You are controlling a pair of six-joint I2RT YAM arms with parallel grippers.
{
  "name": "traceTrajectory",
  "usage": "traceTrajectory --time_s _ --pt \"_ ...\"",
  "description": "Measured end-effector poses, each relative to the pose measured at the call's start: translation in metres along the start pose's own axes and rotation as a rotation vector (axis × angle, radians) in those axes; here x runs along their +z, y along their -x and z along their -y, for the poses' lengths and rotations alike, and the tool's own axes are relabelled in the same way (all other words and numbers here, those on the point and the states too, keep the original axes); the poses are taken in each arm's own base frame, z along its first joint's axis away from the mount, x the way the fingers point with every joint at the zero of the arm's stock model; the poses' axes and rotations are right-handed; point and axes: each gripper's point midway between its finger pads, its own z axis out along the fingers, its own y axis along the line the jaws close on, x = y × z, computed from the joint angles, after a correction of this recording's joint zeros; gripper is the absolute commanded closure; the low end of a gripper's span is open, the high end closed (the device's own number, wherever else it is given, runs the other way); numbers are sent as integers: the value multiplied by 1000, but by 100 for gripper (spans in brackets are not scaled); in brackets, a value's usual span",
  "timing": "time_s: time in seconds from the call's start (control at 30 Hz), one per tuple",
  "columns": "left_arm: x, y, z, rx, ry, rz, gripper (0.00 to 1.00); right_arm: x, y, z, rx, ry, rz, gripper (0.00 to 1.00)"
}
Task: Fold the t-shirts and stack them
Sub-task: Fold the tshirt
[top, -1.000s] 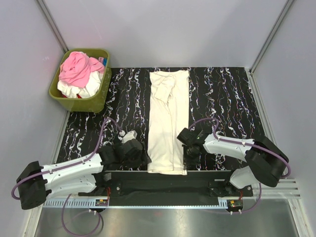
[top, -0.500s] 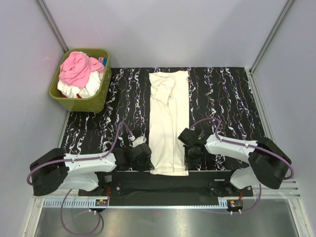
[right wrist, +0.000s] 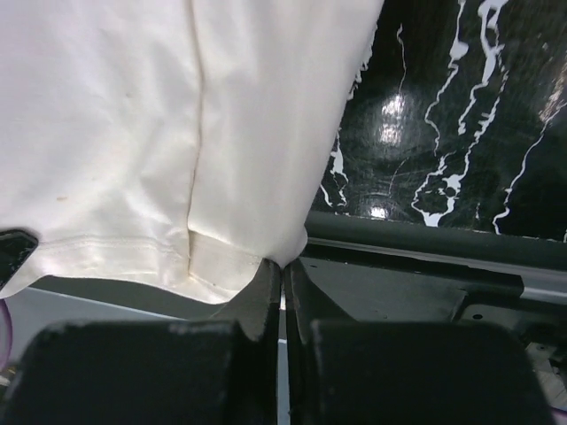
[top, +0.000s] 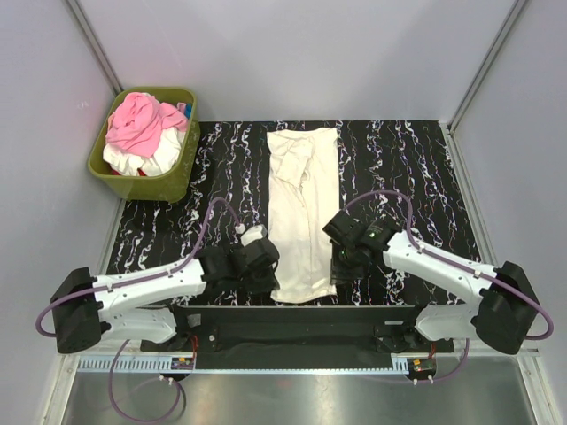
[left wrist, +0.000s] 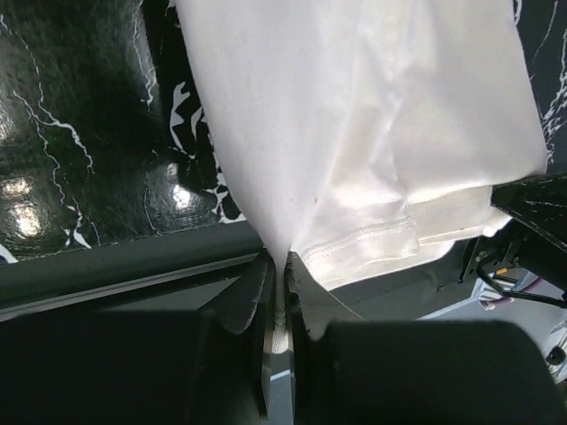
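**Desk:** What are your claws doing?

**Operator:** My left gripper [left wrist: 285, 266] is clenched on the near left corner of the cream t-shirt [top: 301, 208]. On the left wrist camera I see the fabric drawn to a point between the two fingers, with the stitched hem just beside them. My right gripper [right wrist: 283, 270] is pinched tight on the near right corner in the same way.

**Desk:** And the arms?

**Operator:** Both reach inward from the outer near corners. Their forearms lie low over the table [top: 407, 168], and the wrists flank the shirt's near end, left gripper [top: 263, 263] on one side and right gripper [top: 342, 264] on the other.

**Desk:** How does the shirt look?

**Operator:** I see a long narrow strip, folded lengthwise, running down the middle of the black marbled top from near edge to far. It is rumpled at the far end and smoother near me. The pink t-shirt [top: 137, 119] and a white t-shirt [top: 149, 163] sit heaped in the olive basket [top: 142, 184] at the far left corner, well apart.
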Motion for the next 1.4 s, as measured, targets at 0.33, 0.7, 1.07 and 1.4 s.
traceTrajectory --time_s 0.33,0.7,1.07,1.4 --pt "7 63 11 18 77 45 87 -15 78 10 35 -41 96 100" --pt "39 117 16 51 118 20 89 -8 149 22 13 -87 124 100" --pt "63 160 28 102 95 -13 91 2 186 21 -9 -102 130 100" --pt "83 173 24 117 99 -50 92 12 205 34 14 -123 118 100"
